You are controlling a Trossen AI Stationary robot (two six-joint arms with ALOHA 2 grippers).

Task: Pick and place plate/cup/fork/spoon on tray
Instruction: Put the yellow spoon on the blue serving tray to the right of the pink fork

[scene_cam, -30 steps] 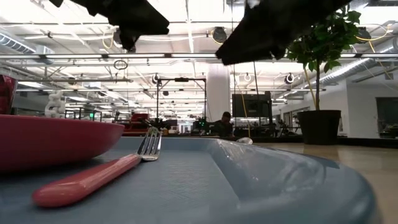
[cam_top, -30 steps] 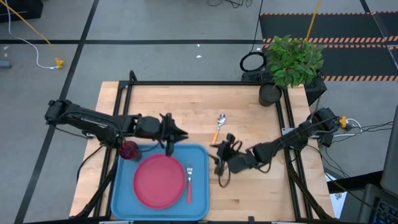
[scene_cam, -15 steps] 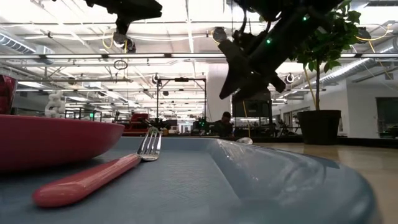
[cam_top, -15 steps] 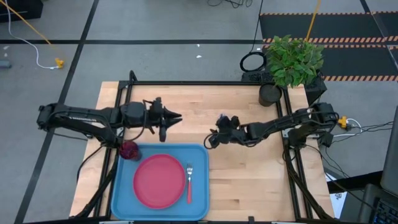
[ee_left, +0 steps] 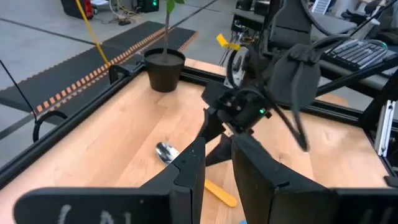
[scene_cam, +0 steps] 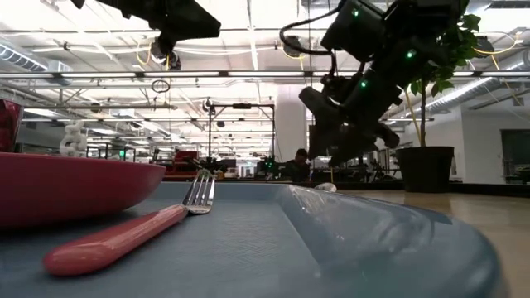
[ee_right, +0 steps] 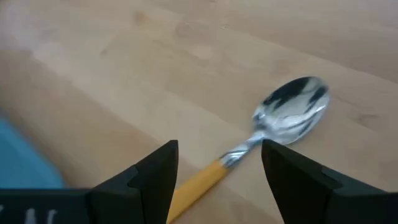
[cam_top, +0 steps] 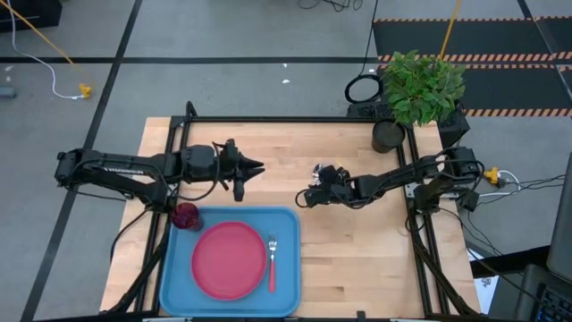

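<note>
The light blue tray (cam_top: 179,286) lies at the table's near left. On it are the pink-red plate (cam_top: 231,259), the fork (cam_top: 272,262) right of the plate, and the dark red cup (cam_top: 186,216) at its far left corner. The spoon (ee_right: 292,106) lies flat on the wood right of the tray's far right corner. My right gripper (cam_top: 306,195) hovers open over it, one finger on each side of the orange handle (ee_right: 196,183), clear of it. My left gripper (cam_top: 259,167) hangs empty beyond the tray's far edge, its fingers a narrow gap apart.
A potted plant (cam_top: 420,89) in a black pot (cam_top: 387,136) stands at the far right corner. Black frame rails (cam_top: 286,119) run along the table's edges. Bare wood (cam_top: 357,259) lies right of the tray. A person (scene_cam: 300,164) shows far off in the room.
My right gripper has gone from beside the tray's right edge toward the far edge, turning, and now hangs lower over the spoon. My left gripper has drawn back from the tray's far edge toward the far side. The spoon, plate, fork and cup have stayed put.
</note>
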